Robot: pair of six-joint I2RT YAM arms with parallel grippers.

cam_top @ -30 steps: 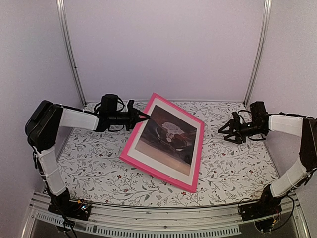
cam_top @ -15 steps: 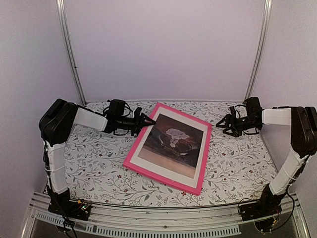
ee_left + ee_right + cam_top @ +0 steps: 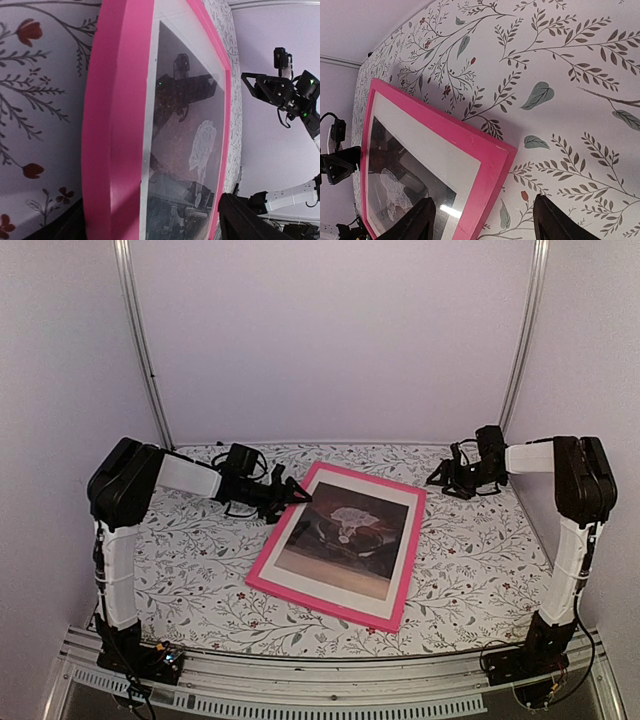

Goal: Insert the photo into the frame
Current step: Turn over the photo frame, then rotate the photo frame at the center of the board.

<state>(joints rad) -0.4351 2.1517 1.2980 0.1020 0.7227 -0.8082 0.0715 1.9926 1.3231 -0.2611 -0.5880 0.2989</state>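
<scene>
Found the photo (image 3: 345, 530) seated inside the frame (image 3: 322, 603), flat on the floral table (image 3: 190, 560). Found the left gripper (image 3: 295, 495) spread wide at the frame's far left corner, the right gripper (image 3: 437, 478) likewise parted and empty near its far right corner.

Both arms stretch low and inward. The left tool (image 3: 293, 495) stands wide open. The right tool (image 3: 438, 480) is open too.
</scene>
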